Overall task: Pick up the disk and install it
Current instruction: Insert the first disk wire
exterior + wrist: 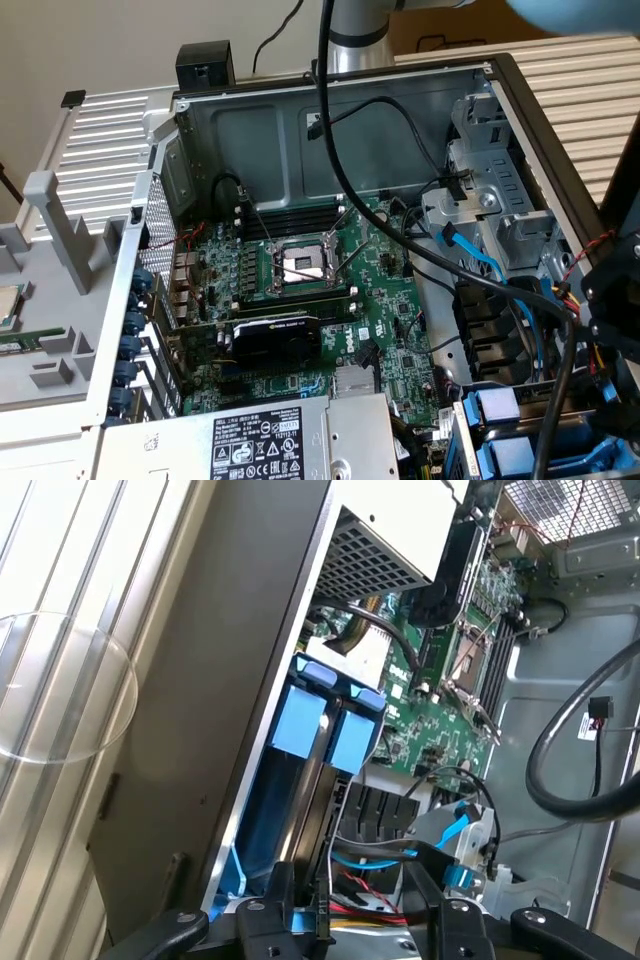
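Note:
Two bright blue plastic carriers (497,412) (300,722) stand side by side in the drive bay at the corner of the open computer case (330,120). Their metal bodies are hidden, so I cannot tell which one holds the disk. My gripper (605,310) (352,885) hangs just over this bay at the exterior view's right edge. Its black fingers (280,895) stand wide apart, open, with only a dark slab edge and cables showing between them. Nothing is gripped.
The case holds a green motherboard (300,300) with a bare processor socket (302,264), a black card (275,340) and a grey power supply box (265,440). Thick black cables (420,240) and a blue cable (480,260) cross near the bay. A small chip (6,305) lies outside at the exterior view's left.

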Available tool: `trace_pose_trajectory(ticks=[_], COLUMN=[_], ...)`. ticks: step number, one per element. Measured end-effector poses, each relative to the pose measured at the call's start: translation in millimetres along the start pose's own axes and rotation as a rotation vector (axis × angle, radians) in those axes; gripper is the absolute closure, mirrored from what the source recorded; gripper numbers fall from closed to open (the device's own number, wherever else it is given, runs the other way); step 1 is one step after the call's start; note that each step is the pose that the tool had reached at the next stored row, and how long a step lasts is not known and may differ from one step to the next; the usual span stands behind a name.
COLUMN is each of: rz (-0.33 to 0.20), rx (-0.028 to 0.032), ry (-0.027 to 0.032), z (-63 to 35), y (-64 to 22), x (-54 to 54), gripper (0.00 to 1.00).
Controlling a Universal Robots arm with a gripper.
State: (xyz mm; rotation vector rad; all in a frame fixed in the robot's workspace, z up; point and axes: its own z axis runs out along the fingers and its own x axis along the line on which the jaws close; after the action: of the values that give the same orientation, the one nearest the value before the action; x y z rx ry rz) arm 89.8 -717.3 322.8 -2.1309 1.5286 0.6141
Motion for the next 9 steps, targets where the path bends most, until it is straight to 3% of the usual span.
trace_pose_trajectory(ticks=[9], rz=[0.004], rx=[-0.0055], ry=[-0.0027], z=[0.0], y=[0.0], x=[0.0], gripper=[0.45])
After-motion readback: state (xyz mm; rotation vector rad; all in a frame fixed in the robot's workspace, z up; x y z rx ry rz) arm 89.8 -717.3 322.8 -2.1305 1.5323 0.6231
